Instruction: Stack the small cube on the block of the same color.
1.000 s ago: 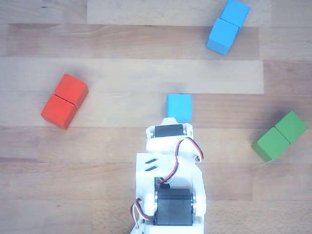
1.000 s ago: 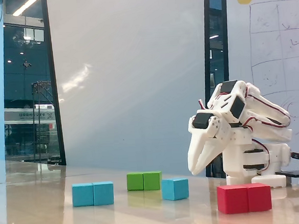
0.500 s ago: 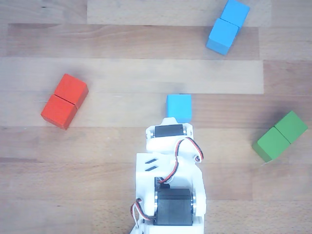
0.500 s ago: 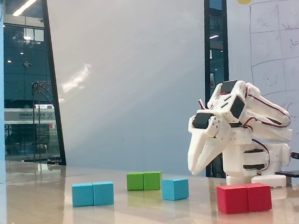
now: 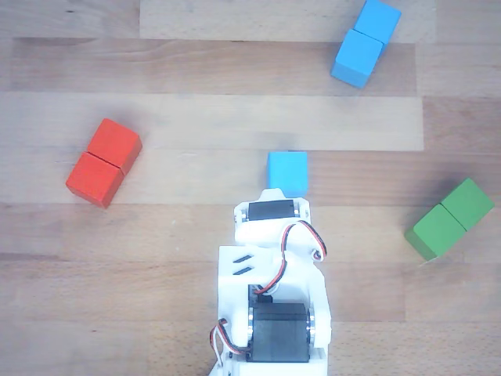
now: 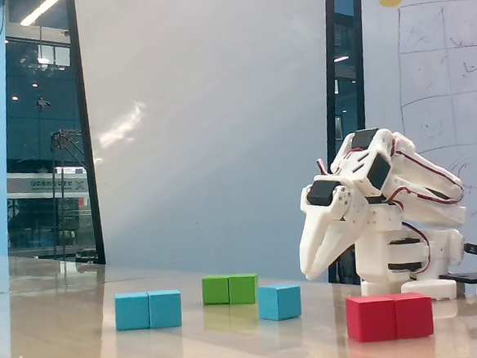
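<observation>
Small cube (image 5: 287, 172) mid-table (image 5: 196, 117), bare wood around it. Blue block (image 5: 365, 42) well apart near far edge, long axis diagonal. Pincer (image 6: 309, 271) above cube, holding nothing; jaws shut.

Overhead view (downward); fixed view table-level.

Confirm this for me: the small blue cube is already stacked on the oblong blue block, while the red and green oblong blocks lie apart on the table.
Not quite. The small blue cube is not stacked; it sits on the table by itself, apart from the oblong blue block, as the other view shows. The rest holds: the red oblong block and green oblong block lie apart on the table.
</observation>
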